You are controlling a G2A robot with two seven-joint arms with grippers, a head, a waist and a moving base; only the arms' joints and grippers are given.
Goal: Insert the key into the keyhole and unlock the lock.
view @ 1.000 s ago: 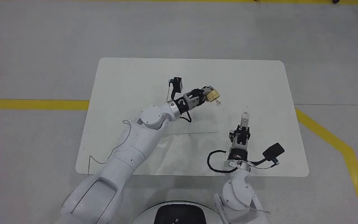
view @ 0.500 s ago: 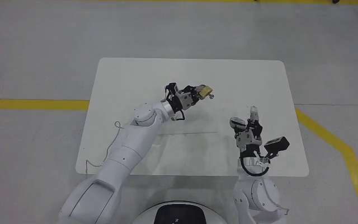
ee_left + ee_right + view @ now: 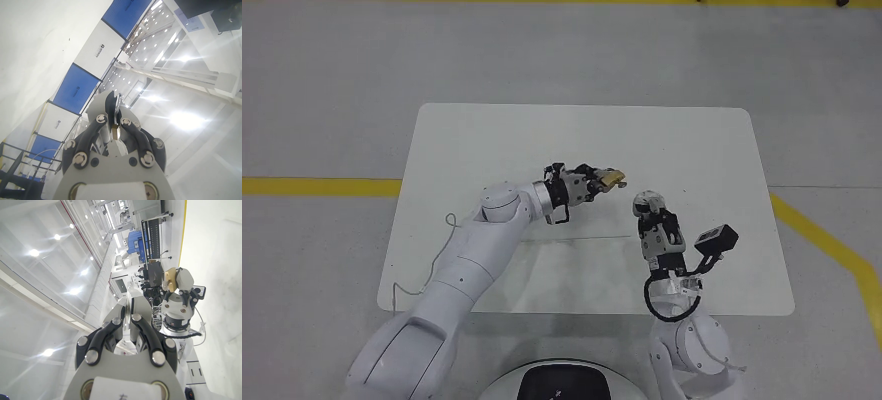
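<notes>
**A:** Where is the lock?

**B:** The brass lock [image 3: 613,178] is held off the table [image 3: 482,135] by the left gripper [image 3: 600,180], over the middle of the white top and a little toward the far side. In the left wrist view the jaws are clamped tight on it. The silver shackle [image 3: 118,99] sticks out past the fingertips and the brass body sits back between the fingers.

**A:** And the key?

**B:** It is in the lock's keyhole, held up along with the lock by the left gripper. The right gripper [image 3: 645,206] is raised just to the right of the lock and slightly nearer the robot. In the right wrist view its jaws are drawn close together.

**A:** Are the two touching?

**B:** Yes. From above, a small strip of table shows between the lock and the right gripper's tip, so the gripper is near but apart, while the key is already in the lock. In the right wrist view the lock is farther off, pinched in the left gripper with its brass end turned toward that camera.
</notes>
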